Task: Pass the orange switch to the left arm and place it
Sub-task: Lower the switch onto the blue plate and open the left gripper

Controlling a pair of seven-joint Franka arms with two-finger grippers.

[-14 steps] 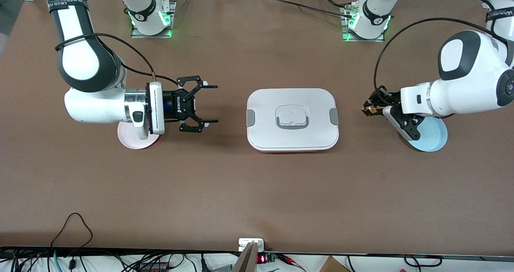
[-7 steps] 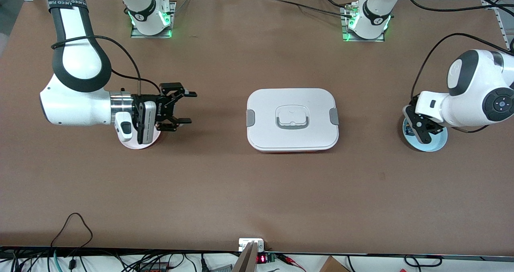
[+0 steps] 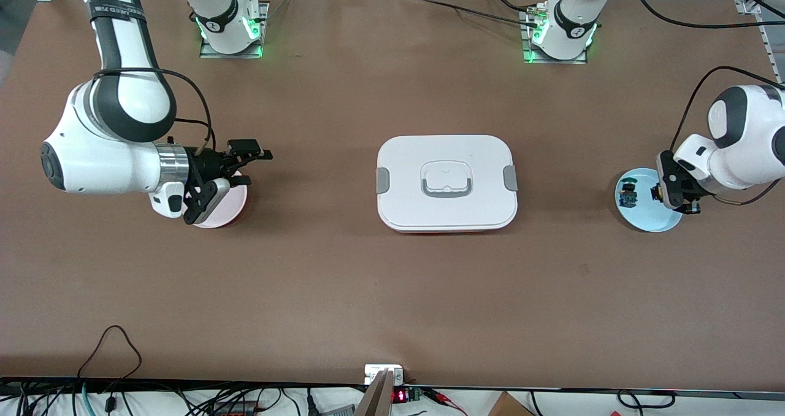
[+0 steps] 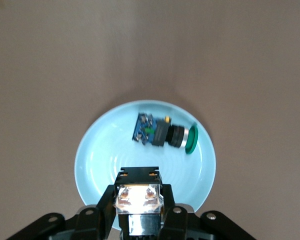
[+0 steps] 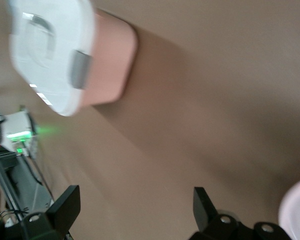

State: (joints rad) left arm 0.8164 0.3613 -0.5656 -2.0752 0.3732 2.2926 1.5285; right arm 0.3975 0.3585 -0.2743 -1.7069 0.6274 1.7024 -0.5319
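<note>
A brown table held a white box at its middle, a pink plate toward the right arm's end and a pale blue plate toward the left arm's end. The right gripper hung over the pink plate's edge, fingers spread and empty. The left gripper, over the blue plate, was clamped on the orange switch, black-bodied with a shiny tan end showing, beside a green-capped switch lying on that plate.

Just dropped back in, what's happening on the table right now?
The left gripper is shut on the orange switch, holding it over the blue plate, where a green-capped switch lies. The right gripper is open over the pink plate at the right arm's end of the table. The white box sits closed between the two plates.
</note>
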